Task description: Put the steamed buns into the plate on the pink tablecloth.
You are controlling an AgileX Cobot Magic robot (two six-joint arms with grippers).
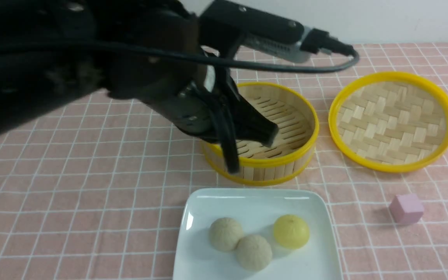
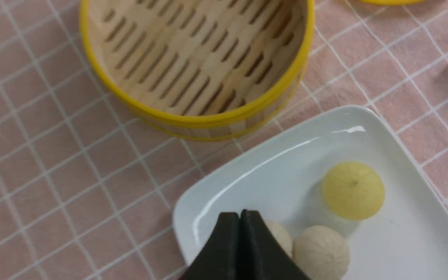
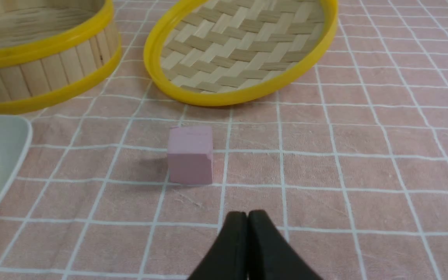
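Note:
Three steamed buns lie in the white square plate (image 1: 255, 204) on the pink tablecloth (image 1: 91, 194), near the table's front edge. Two are beige (image 1: 226, 233) (image 1: 254, 252) and touch each other; the yellow one (image 1: 291, 231) lies just to their right. My left gripper (image 1: 271, 134) hangs shut and empty high above the plate's left part, in front of the bamboo steamer (image 1: 282, 163). In the left wrist view its closed tips (image 2: 240, 214) cover part of one beige bun (image 2: 284, 237); the other beige bun (image 2: 321, 252) and the yellow bun (image 2: 353, 190) show fully. My right gripper (image 3: 247, 214) is shut and empty, low over the cloth.
The steamer's slatted inside (image 2: 193, 58) holds nothing. Its yellow-rimmed woven lid (image 1: 393, 120) lies upside down to the steamer's right. A small pink cube (image 1: 406, 209) sits right of the plate, just ahead of the right gripper (image 3: 190, 153). The left arm fills the upper left of the front view.

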